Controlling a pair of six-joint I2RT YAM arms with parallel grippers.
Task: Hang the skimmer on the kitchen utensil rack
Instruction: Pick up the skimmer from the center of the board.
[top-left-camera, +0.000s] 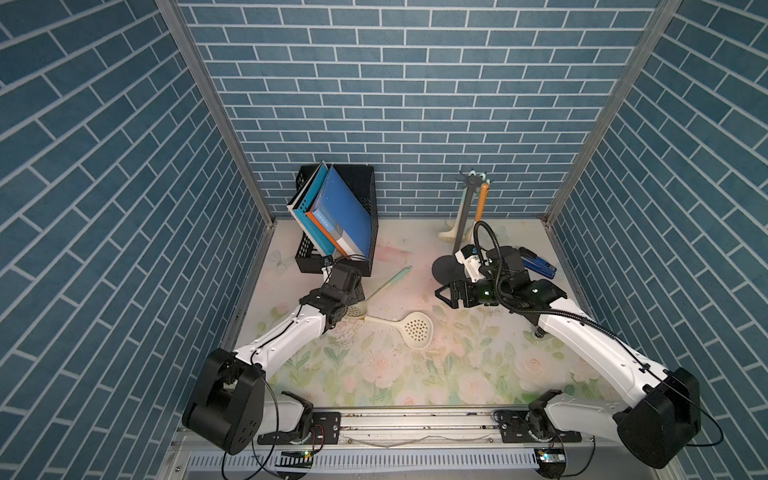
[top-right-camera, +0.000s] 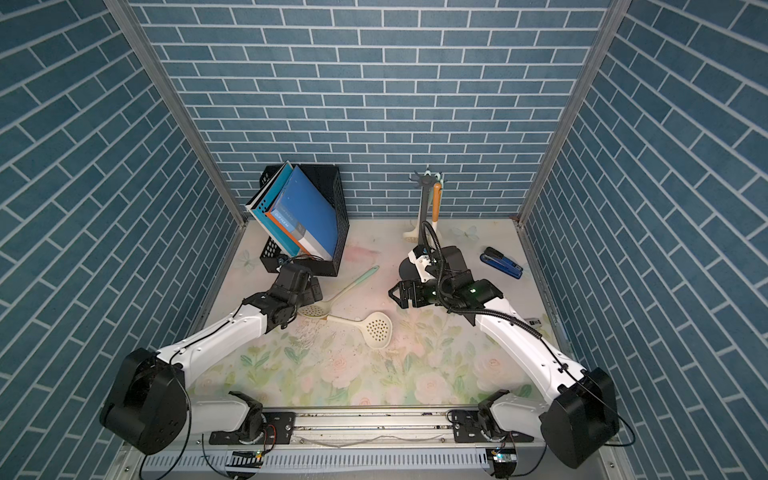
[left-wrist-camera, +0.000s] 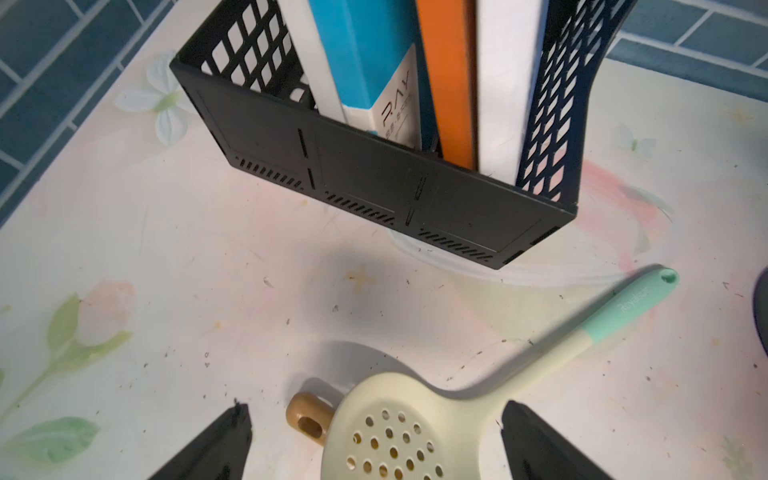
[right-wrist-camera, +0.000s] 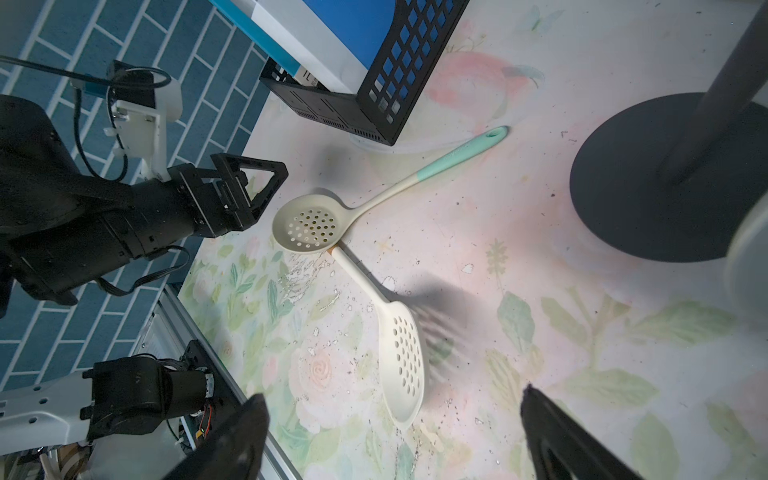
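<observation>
Two skimmers lie on the table (top-left-camera: 457, 357) in both top views: the teal skimmer (top-left-camera: 388, 282) just beside the box (top-left-camera: 357, 195) and the cream skimmer (top-left-camera: 417, 330) in front of it. Both are well apart from the rack (top-left-camera: 462, 224) at the back. The left gripper (top-left-camera: 358, 296) hovers over the teal bowl. The right gripper (top-left-camera: 445, 294) hangs near the rack's base.

From the left wrist, we see the left gripper (left-wrist-camera: 374, 409) spread wide and empty, astride the teal bowl. The cream handle's brown end lies against that bowl. We would shift toward the teal neck, keep the end hole free for a hook, and lift straight up so the cream one stays put.

From the right wrist, the right gripper (right-wrist-camera: 394, 394) is also wide open and holds nothing, poised above the cream skimmer.
</observation>
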